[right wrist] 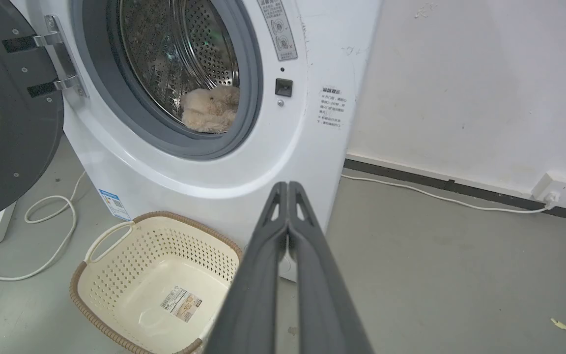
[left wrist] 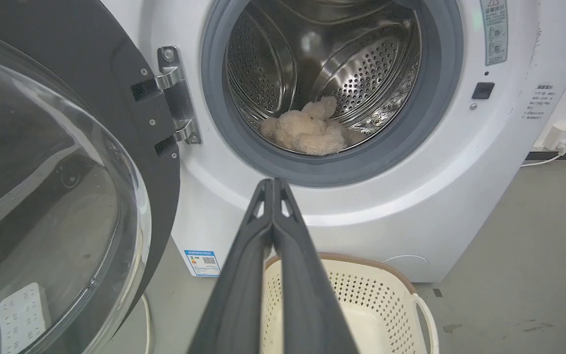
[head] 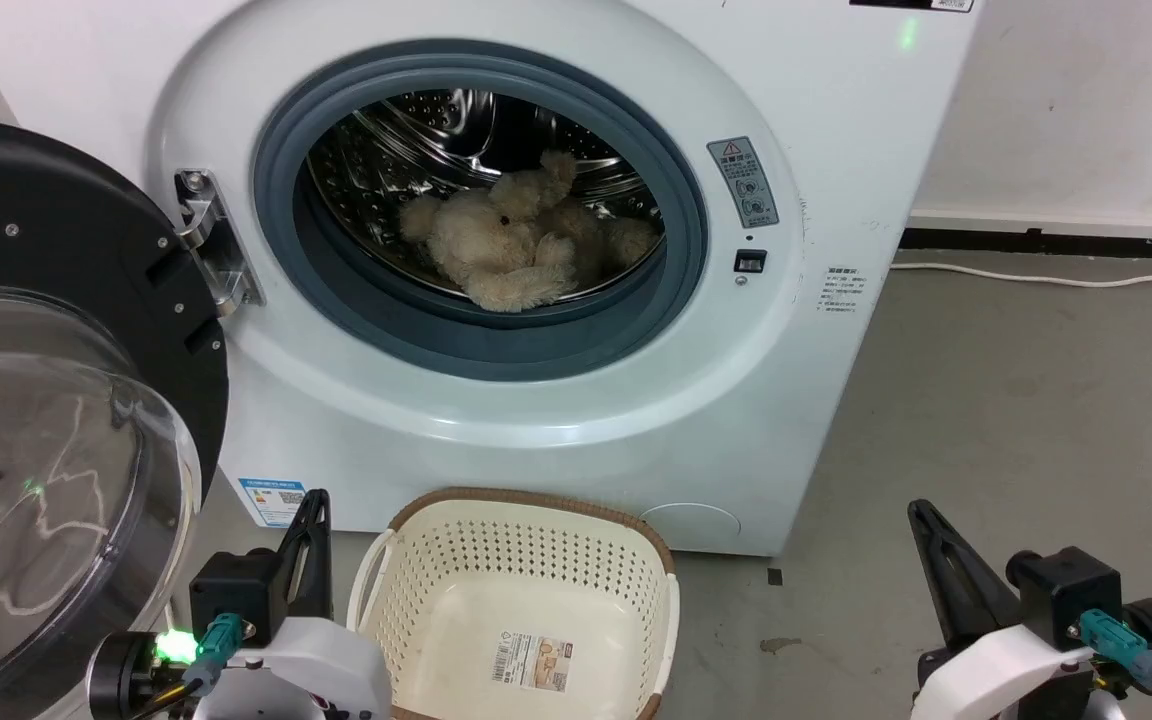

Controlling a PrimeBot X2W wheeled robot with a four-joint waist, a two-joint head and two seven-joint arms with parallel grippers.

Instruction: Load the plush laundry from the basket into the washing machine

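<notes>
The plush laundry (head: pixel 511 245) lies in the steel drum (head: pixel 406 130) of the washing machine (head: pixel 556 430), slumped at about 6 o'clock of the opening, just behind the grey door ring (head: pixel 496 345). The door (head: pixel 46 230) hangs wide open at 9 o'clock of the opening, its clear dome towards me. At 3 o'clock of the ring I see a grey warning label (head: pixel 742 182) with a red triangle and small icons; its characters are too small for me to read, like the printed block (head: pixel 841 290) at 4 o'clock. A blue-edged label (head: pixel 271 497) with a code square sits at 7 o'clock on the front panel, also unreadable. The basket (head: pixel 641 570) stands on the floor (head: pixel 1016 420) at 6 o'clock, right against the machine, and a barcode sticker (head: pixel 533 662) shows on its bottom, print illegible. My left gripper (left wrist: pixel 273 183) and right gripper (right wrist: pixel 288 186) each have their fingers pressed together on nothing, at 7 and 5 o'clock in the head view.
</notes>
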